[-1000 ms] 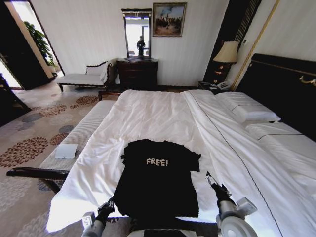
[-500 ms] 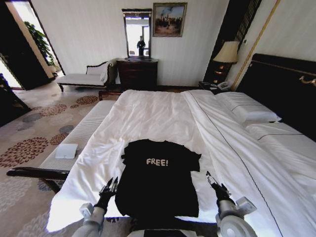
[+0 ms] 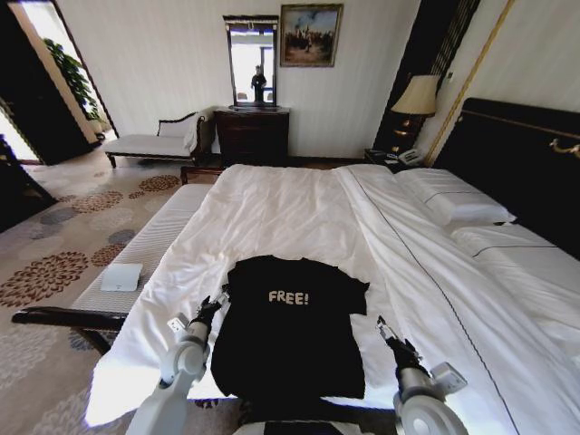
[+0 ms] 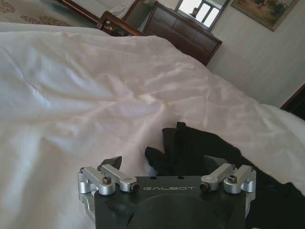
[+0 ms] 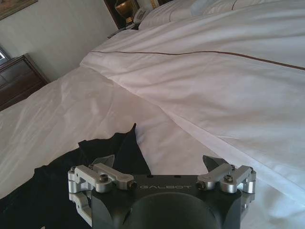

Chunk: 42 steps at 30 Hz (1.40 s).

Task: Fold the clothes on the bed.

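Lying flat on the white sheets of the large dark-wood bed (image 3: 299, 204), the black short-sleeved T-shirt with white "FREE!" lettering (image 3: 290, 326) sits near the bed's side edge closest to the robot, chest side up, its collar pointing away from the robot and its sleeves spread to either side. The soft black fabric is small against the bedding. Beyond the T-shirt, toward the tall dark headboard (image 3: 517, 163), a folded white duvet (image 3: 435, 263) with a thin dark stripe runs along the bed, and white pillows (image 3: 458, 204) lie against the headboard.

At the T-shirt's left sleeve, the left gripper (image 3: 207, 308) hangs just over the sheet with its fingers spread wide; in the left wrist view the left gripper (image 4: 164, 162) points at the bunched black sleeve, which lies between the two dark fingertips (image 4: 113, 161), and I cannot tell whether they touch the cloth.

On the T-shirt's other side, the right gripper (image 3: 388, 331) rests near the right sleeve's opening, over white sheet, also spread wide. From the right wrist view the right gripper (image 5: 159, 162) faces the pointed tip of the right sleeve, holding nothing.

Beside the bed, left of the T-shirt, stands a narrow white-cushioned bench (image 3: 136, 263).
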{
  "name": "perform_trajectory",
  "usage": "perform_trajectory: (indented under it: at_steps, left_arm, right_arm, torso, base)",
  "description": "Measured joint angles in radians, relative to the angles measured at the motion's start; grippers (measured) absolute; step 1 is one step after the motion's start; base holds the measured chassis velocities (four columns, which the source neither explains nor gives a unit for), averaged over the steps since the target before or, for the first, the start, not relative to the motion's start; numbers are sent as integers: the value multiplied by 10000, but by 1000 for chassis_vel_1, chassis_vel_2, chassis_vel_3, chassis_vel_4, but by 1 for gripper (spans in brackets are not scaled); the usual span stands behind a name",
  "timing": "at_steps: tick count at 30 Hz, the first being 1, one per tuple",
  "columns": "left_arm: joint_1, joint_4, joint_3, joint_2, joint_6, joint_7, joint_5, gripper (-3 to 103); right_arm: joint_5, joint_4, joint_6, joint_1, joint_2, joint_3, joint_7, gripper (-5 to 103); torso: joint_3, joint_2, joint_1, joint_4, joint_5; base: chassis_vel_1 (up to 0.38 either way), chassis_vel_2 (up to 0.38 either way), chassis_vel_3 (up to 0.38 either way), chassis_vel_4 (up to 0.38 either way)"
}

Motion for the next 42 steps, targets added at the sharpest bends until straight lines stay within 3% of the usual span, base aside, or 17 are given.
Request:
perform_trajectory:
  at_steps: [3,4,7,11,18,26,33,35,37,41,42]
  left_arm:
    - [-239,468,86,-85,-135,-33,1370,97]
    - [-239,468,86,-85,-135,-33,1370,97]
    - [-213,580,168,358,-378,369,3207,97]
    - [-96,548,147,756,-430,655,3907,97]
    - [-233,667,272,1178,-118,921,3969,95]
    - [-537,1002,586,1180,-69,959,3944,94]
    - [-767,1371,887,1237,-255,1225,4386,94]
    - [-864,1434,948,1241,-283,1232,4406,86]
    - [-900,1458,962,1242,-285,1232,4405,86]
    - [-1102,1636,1005,1240,-285,1187,4327,65]
    - [-1102,1636,1005,1240,-285,1187,4327,65]
  right_arm:
    - [43,-88,0,96,-6,7,26,100]
    - [43,-88,0,96,-6,7,26,100]
    - [76,-247,-1,341,26,-138,55,100]
    - [119,-422,-24,581,-17,-294,66,100]
    - [174,-562,-31,685,-93,-295,70,100]
    - [144,-586,-30,667,-28,-279,77,100]
    - [71,-588,-27,620,52,-266,79,100]
    - [27,-594,-25,595,86,-263,81,100]
    - [10,-599,-25,591,98,-262,81,100]
    - [-23,-611,-21,571,147,-250,81,100]
    - [-23,-611,-21,571,147,-250,81,100]
  torso:
    - [0,0,0,-5,-1]
    - [0,0,0,-5,-1]
    - [-1,0,-1,1,1]
    - [-1,0,-2,-2,0]
    - [-1,0,-2,-4,-1]
    - [-1,0,-1,-3,-1]
    - [-1,1,-2,-1,-1]
    - [-1,0,-2,-2,-2]
    - [-1,1,-2,-2,-1]
    - [-1,0,-2,-2,0]
    - [-1,0,-2,-2,0]
  base:
    - [0,0,0,0]
    - [0,0,0,0]
    - [0,0,0,0]
    - [0,0,0,0]
    - [0,0,0,0]
    - [0,0,0,0]
    - [0,0,0,0]
    - [0,0,0,0]
    - [0,0,0,0]
    - [0,0,0,0]
    - [0,0,0,0]
